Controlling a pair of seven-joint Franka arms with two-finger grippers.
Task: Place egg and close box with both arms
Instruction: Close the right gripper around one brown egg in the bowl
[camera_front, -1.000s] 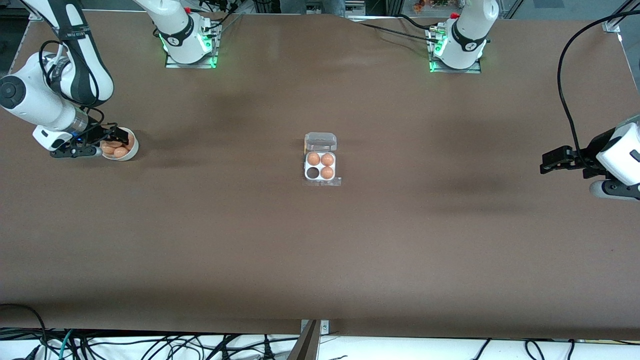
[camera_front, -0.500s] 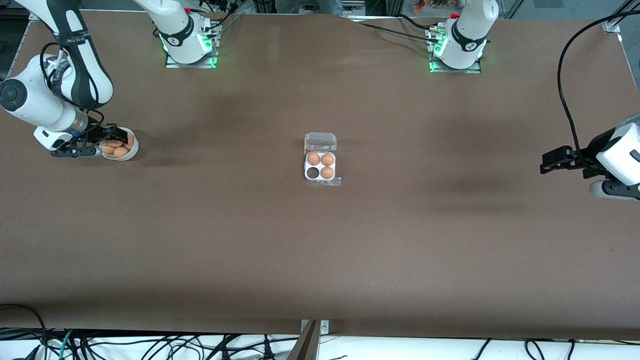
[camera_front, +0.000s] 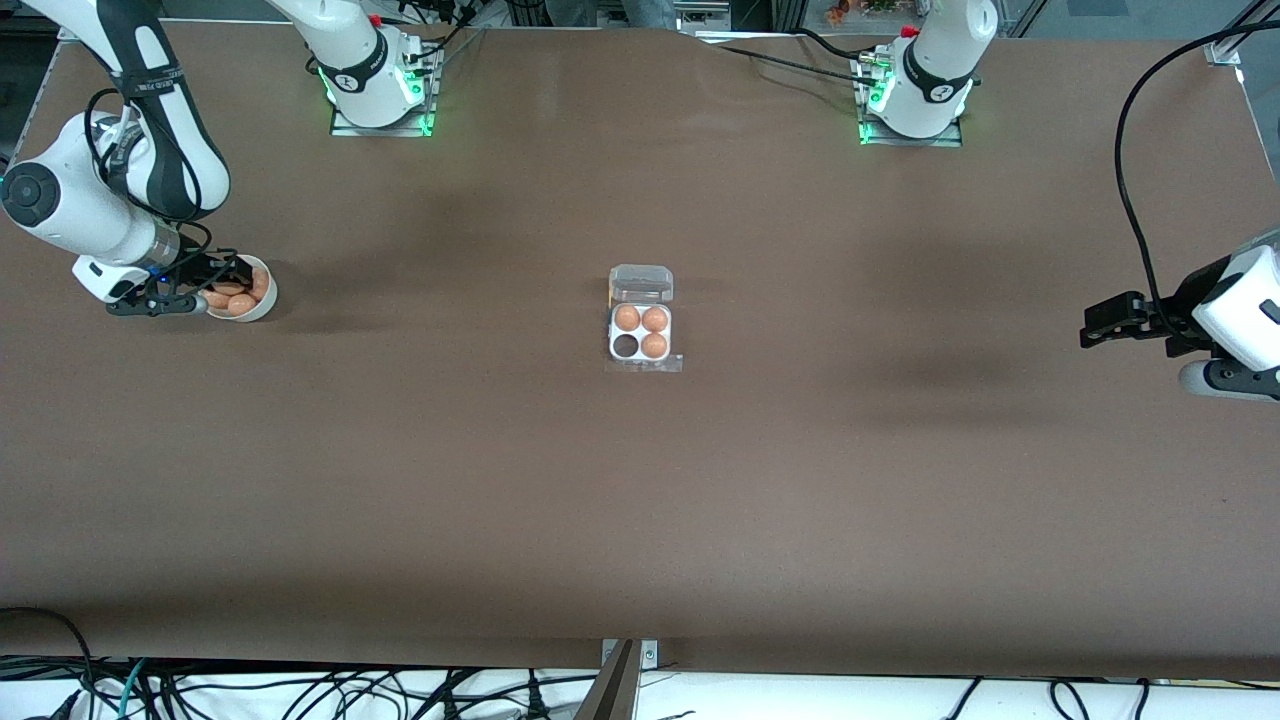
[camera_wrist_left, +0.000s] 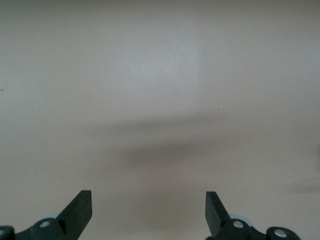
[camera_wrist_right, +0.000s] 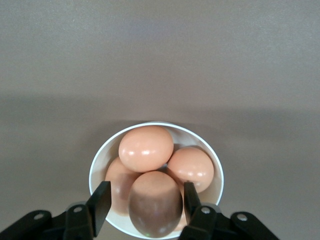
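The box (camera_front: 640, 333) lies open at the table's middle, its clear lid (camera_front: 641, 284) folded back toward the robots' bases. Three of its cells hold eggs; one cell (camera_front: 626, 346) is empty. My right gripper (camera_front: 222, 283) is down in a white bowl (camera_front: 264, 305) of several eggs. In the right wrist view its open fingers (camera_wrist_right: 147, 194) straddle one egg (camera_wrist_right: 154, 202) with small gaps on both sides, above the bowl's rim (camera_wrist_right: 99, 161). My left gripper (camera_front: 1086, 330) waits open and empty over bare table (camera_wrist_left: 149, 200).
The bowl stands near the table's edge at the right arm's end. Brown table (camera_front: 640, 520) stretches between the bowl, the box and the left gripper. Cables hang along the table's near edge.
My right gripper has come down slightly over the bowl. The left arm and the box have not moved.
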